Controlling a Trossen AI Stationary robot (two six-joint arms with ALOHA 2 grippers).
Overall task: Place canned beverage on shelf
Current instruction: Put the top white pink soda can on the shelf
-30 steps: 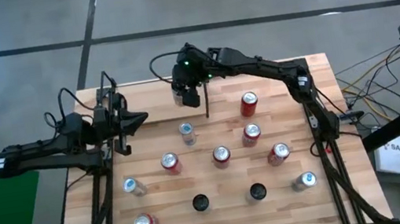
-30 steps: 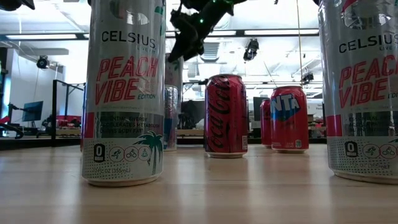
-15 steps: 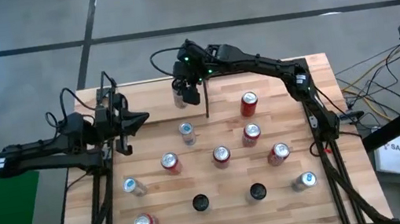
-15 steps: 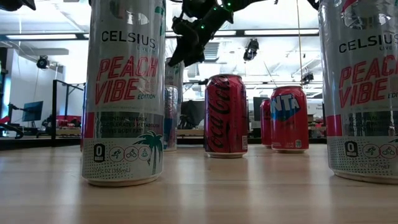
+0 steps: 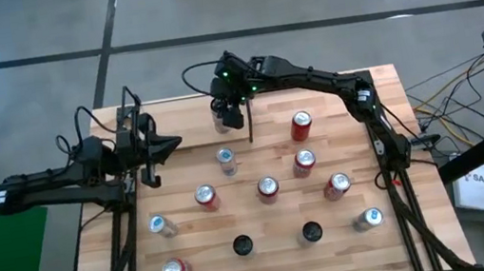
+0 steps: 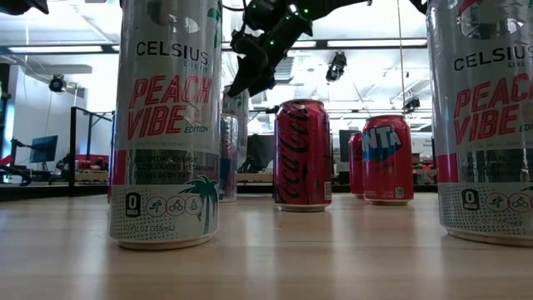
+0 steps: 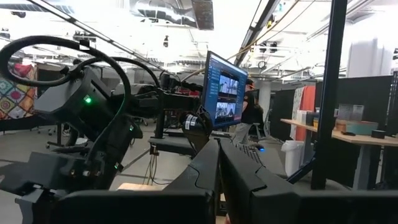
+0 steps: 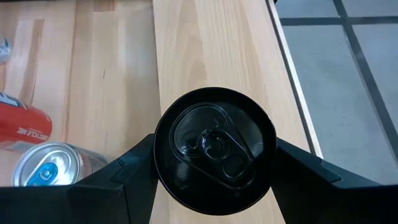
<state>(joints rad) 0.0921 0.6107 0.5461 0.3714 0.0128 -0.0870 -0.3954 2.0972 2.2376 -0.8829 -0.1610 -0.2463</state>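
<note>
Up at the far edge of the table, the right gripper is wrapped around a black-topped can, one dark finger pressed against each side of it, the can upright. From the gripper's own camera you look straight down onto the lid, pull tab and all. Beneath the can runs the light plank of the shelf, with its thin dark edge rod and then bare floor just past that. Whether the can's base is touching the wood or hanging just over it, I can't tell. Right beside the gripper stands the black divider rod. Nearer the table's middle from the gripper sit a silver can and a red can; more cans are spread well apart beyond those. Way across on the other side, the left gripper hovers with its fingers pinched tight together, nothing between them.
</note>
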